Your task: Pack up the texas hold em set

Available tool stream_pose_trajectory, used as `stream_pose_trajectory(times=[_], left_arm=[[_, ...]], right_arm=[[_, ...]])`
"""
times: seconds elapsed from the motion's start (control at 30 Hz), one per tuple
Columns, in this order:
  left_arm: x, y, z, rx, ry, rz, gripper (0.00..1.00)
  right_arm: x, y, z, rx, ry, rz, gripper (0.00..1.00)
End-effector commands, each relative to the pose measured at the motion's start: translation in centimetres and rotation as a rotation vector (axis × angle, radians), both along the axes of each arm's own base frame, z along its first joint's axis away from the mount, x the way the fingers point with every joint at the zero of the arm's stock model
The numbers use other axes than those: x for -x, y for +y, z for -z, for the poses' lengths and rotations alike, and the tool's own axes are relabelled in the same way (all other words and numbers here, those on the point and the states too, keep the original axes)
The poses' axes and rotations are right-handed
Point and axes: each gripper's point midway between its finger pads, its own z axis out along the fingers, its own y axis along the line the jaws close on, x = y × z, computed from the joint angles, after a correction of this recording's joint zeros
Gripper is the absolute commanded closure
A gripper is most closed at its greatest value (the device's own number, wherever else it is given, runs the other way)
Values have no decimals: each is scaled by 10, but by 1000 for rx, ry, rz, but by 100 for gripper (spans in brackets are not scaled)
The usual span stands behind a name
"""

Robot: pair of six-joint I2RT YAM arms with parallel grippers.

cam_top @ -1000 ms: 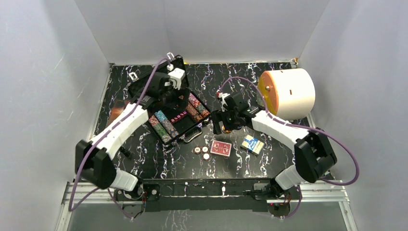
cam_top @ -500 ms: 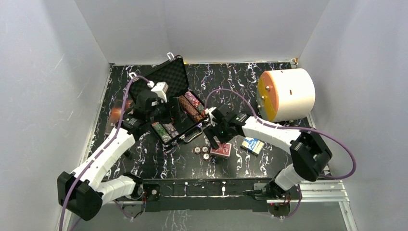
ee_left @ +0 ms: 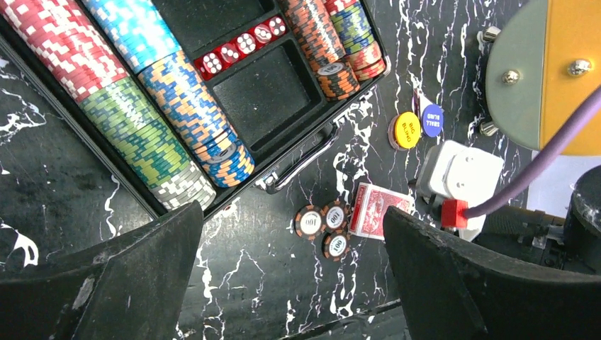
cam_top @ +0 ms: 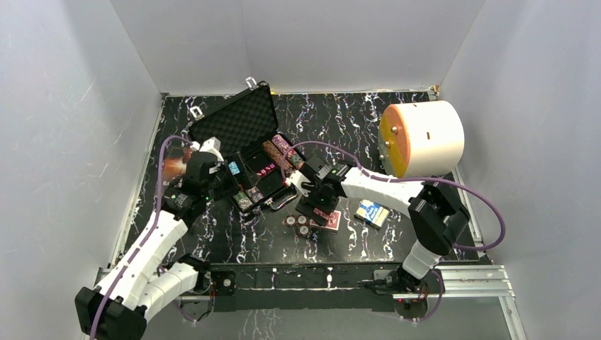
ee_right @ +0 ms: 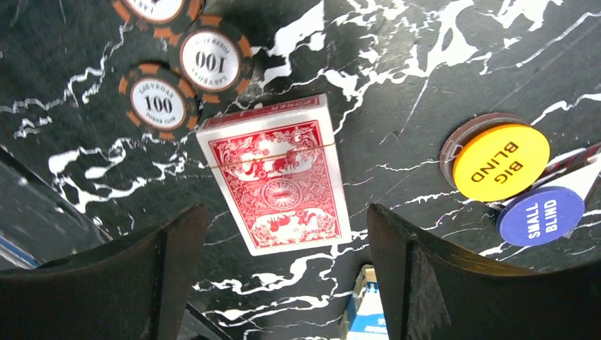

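Observation:
The black case [cam_top: 236, 119] lies open, its tray [ee_left: 259, 92] holding rows of multicoloured chips [ee_left: 145, 106] and red dice [ee_left: 241, 46]. My left gripper [cam_top: 225, 183] hovers open over the tray's near-left edge, and in the left wrist view that gripper [ee_left: 290, 276] holds nothing. On the table lie three loose chips [cam_top: 298, 225], a red card deck [ee_right: 280, 173], a blue deck [cam_top: 371, 212], a yellow button [ee_right: 501, 161] and a blue button [ee_right: 540, 215]. My right gripper [ee_right: 283, 276] hangs open just above the red deck, apart from it.
A big white cylinder with an orange face [cam_top: 422, 138] lies at the back right. A dark brown booklet [cam_top: 170, 170] sits left of the case. White walls close in the marbled table [cam_top: 354, 113] on three sides.
My left arm pulled back from the case lid to the tray's near-left side. My right gripper moved nearer, coming over the red deck.

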Motion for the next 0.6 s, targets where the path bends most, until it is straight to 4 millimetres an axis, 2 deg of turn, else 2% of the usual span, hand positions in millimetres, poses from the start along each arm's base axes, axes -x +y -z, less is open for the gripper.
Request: stream_pose_trajectory(times=[0.0,0.17,0.33,0.57], left_arm=[[5,-5,8,46,61,2,2],[5,-13,6,96,68,19,2],[5,-17,4,150,78,12,2],[7,-13,-2,194,99,-18,2]], right_arm=[[11,-10,2,30,35,-163,10],[-10,-14,14,69,-66,-141,10],[-3,-17,35,111,-1,-155,17],[8,-10,38,64,47,-192,26]])
